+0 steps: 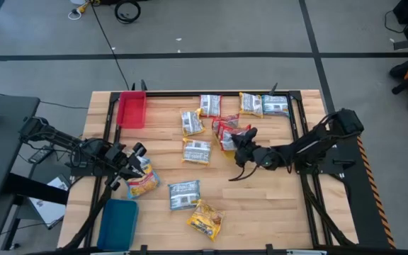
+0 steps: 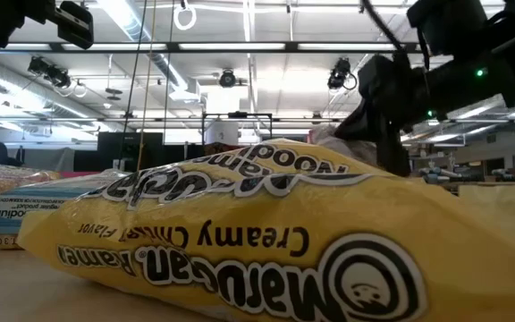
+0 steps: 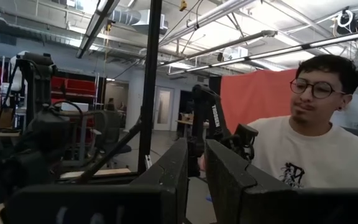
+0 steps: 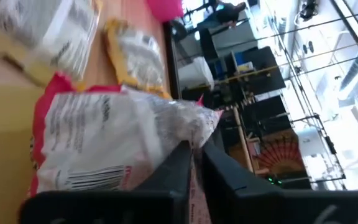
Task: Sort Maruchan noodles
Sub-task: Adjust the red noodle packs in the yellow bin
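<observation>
Several Maruchan noodle packets lie flat on the wooden table [image 1: 275, 205], with blue, yellow or red edges. My right gripper [image 1: 238, 139] reaches in from the right, shut on a red-edged packet [image 1: 229, 137] at the middle of the far half; a second red-edged packet [image 1: 224, 124] lies just beyond it. My left gripper [image 1: 130, 157] hangs over the left side beside a yellow packet [image 1: 142, 181], its fingers [image 3: 166, 180] tipped upward, a narrow gap between them and nothing in it. Another yellow packet [image 2: 266, 241] fills the low view. My right gripper pinches the red-edged packet's end seam [image 4: 195, 138] between its two fingers, which come nearly level from the table's right side. The pinched end is raised at the fingertips, and the rest of the packet [image 4: 86, 149] is held off the table too.
A red tray [image 1: 132, 110] stands at the far left and a blue tray [image 1: 117, 223] at the near left. Blue-edged packets [image 1: 197, 150] and yellow ones [image 1: 205, 219] are scattered across the middle. A black frame [image 1: 299, 120] borders the table. A person [image 3: 309, 149] sits beyond it.
</observation>
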`<state>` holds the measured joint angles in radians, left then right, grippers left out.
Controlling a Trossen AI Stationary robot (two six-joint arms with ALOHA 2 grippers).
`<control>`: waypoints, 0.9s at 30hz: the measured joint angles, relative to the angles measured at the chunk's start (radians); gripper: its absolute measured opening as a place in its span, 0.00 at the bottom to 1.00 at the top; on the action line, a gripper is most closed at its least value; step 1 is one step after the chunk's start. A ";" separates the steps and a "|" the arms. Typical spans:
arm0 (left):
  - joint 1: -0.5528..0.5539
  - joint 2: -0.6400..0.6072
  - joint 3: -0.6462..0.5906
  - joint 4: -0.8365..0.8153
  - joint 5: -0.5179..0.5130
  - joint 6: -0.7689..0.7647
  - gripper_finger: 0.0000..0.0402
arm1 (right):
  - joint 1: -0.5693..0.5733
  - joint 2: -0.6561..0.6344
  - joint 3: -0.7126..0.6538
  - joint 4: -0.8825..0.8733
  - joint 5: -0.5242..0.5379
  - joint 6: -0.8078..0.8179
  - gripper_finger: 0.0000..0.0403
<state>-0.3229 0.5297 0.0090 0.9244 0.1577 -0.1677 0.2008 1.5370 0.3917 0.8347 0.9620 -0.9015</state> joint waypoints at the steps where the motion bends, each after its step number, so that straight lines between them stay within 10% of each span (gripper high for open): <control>1: 0.000 0.000 0.000 0.000 0.000 0.000 0.15 | 0.003 -0.013 0.005 -0.022 -0.006 0.017 0.14; 14: 0.000 0.000 0.000 -0.002 0.004 -0.054 0.15 | -0.066 -0.216 0.410 -1.236 -0.456 0.738 0.43; 21: 0.000 0.000 0.000 -0.036 0.005 -0.049 0.15 | -0.032 -0.213 0.447 -1.302 -0.693 0.904 0.43; 27: 0.000 0.000 0.000 -0.041 0.005 -0.049 0.15 | -0.068 -0.112 0.412 -1.253 -0.540 0.889 0.40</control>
<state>-0.3229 0.5301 0.0090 0.8833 0.1627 -0.2165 0.1325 1.4255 0.8036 -0.4187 0.4220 -0.0120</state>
